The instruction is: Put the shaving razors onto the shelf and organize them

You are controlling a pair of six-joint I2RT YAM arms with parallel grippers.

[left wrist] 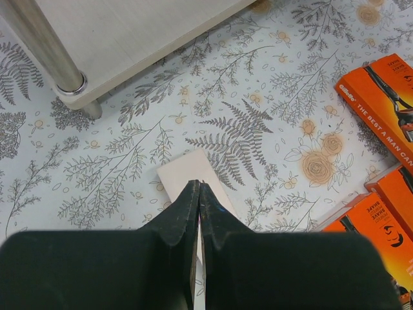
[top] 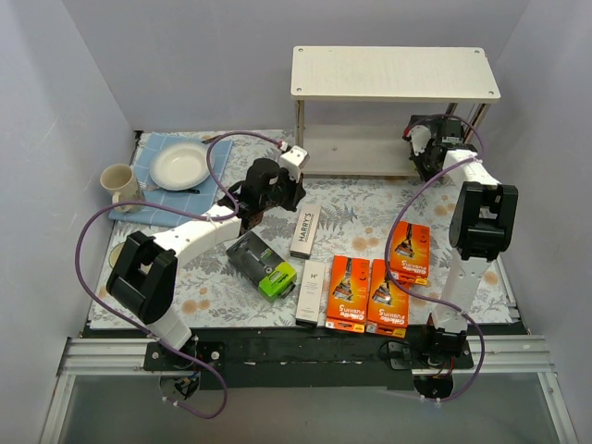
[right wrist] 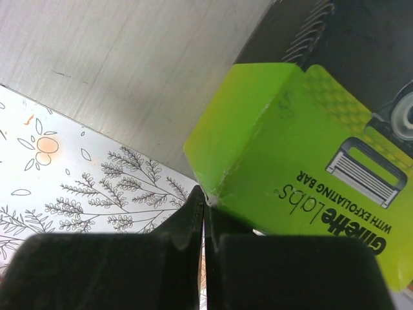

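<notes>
The shelf (top: 396, 72) stands at the back right. My right gripper (top: 427, 153) is shut at the right end of its lower board (right wrist: 129, 58). Its tips (right wrist: 204, 194) touch a corner of a black box with a lime-green end (right wrist: 290, 155) lying on that board. My left gripper (top: 294, 202) is shut and empty well above the far end of a white Harry's box (top: 305, 231), which also shows under the tips (left wrist: 199, 187) in the left wrist view (left wrist: 184, 171). On the table lie a second Harry's box (top: 313, 291), a black and lime box (top: 262, 264) and three orange boxes (top: 388, 296).
A plate (top: 180, 166) on a blue cloth (top: 157, 153) and a mug (top: 118, 183) sit at the far left. A shelf leg (left wrist: 48, 48) stands just ahead and left of my left gripper. Grey walls close in both sides.
</notes>
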